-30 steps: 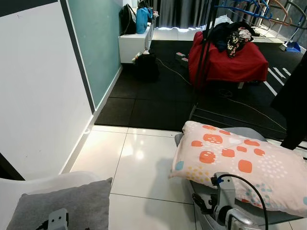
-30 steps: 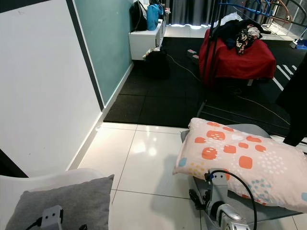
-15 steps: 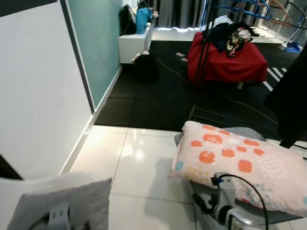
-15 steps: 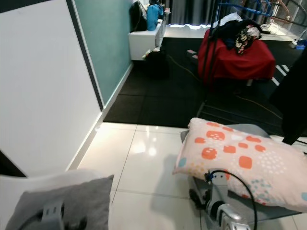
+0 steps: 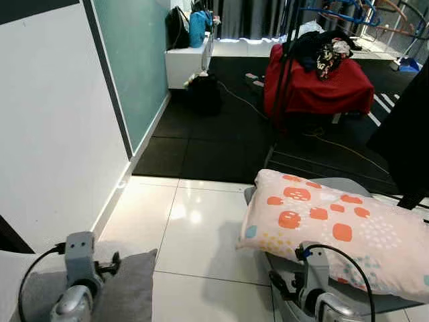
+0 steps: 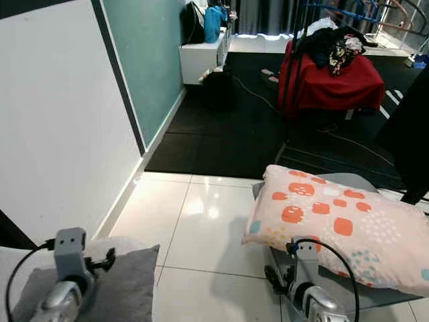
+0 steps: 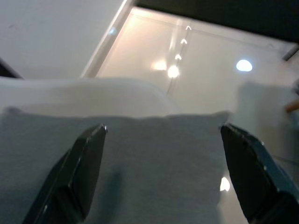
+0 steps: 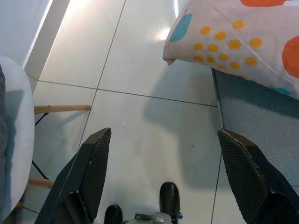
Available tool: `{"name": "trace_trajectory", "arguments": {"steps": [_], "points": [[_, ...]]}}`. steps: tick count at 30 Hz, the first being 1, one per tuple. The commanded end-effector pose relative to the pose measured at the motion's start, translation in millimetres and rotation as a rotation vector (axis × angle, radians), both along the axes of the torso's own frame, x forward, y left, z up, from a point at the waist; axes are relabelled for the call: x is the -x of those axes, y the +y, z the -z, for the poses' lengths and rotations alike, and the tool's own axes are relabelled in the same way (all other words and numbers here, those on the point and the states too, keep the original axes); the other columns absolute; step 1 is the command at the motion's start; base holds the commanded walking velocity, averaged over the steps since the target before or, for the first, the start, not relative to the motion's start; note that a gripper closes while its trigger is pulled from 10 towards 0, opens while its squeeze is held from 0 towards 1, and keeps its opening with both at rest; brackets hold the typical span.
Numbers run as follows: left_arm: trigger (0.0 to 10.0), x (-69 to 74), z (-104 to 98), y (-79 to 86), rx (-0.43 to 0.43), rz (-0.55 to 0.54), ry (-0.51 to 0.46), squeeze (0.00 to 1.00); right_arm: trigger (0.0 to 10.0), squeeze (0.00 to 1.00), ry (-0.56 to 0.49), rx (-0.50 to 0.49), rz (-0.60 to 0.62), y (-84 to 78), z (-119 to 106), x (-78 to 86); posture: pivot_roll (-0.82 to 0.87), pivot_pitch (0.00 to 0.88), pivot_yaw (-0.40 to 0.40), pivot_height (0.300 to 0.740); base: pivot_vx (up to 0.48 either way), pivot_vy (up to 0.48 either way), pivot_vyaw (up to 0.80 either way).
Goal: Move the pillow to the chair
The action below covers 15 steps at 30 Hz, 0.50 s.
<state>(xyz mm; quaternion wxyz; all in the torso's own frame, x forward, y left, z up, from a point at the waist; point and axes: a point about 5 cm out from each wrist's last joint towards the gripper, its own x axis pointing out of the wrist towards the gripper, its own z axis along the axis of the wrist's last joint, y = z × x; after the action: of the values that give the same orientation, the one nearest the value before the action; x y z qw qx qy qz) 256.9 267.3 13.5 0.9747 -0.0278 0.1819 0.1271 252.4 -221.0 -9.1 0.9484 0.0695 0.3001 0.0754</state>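
The pillow (image 5: 328,231), white with orange patches and coloured dots, lies on a grey padded seat (image 5: 348,184) at the right. At the bottom left stands a white chair (image 6: 13,258) with a grey cushion (image 5: 127,288) on it. My left arm (image 5: 79,268) is raised over that cushion, and in the left wrist view the left gripper (image 7: 162,128) is open just above the grey cushion (image 7: 140,158). My right arm (image 5: 312,282) is low beside the pillow's near corner. The right gripper (image 8: 163,135) is open over the floor tiles, with the pillow (image 8: 243,37) beyond one finger and the chair (image 8: 16,140) beyond the other.
A white and teal wall (image 5: 60,121) runs along the left. Glossy white tiles (image 5: 194,228) separate chair and pillow. Beyond lie dark mats, a red-covered piece (image 5: 322,84) piled with clothes, a white cabinet (image 5: 188,64), a black bag (image 5: 203,92) and a dark shape (image 5: 409,134) at the right.
My left arm has risen into view over the grey cushion. The right arm and the pillow have stayed where they were.
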Motion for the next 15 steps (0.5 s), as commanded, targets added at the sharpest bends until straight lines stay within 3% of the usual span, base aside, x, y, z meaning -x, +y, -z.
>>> {"name": "trace_trajectory", "arguments": {"steps": [1,15], "points": [[10.0,3.0,0.3,1.4,-0.011,-0.006,0.022,0.0,10.0,0.0,0.009,-0.008,0.01,0.3,2.5,2.3,-0.14,0.057,-0.01,0.74,0.0,0.0,0.0],[10.0,4.9,1.5,-5.7,-0.014,0.014,0.046,0.0,10.0,0.0,0.013,-0.006,0.007,-0.3,3.3,3.1,-0.14,0.046,-0.01,0.74,0.0,0.0,0.0]]}}
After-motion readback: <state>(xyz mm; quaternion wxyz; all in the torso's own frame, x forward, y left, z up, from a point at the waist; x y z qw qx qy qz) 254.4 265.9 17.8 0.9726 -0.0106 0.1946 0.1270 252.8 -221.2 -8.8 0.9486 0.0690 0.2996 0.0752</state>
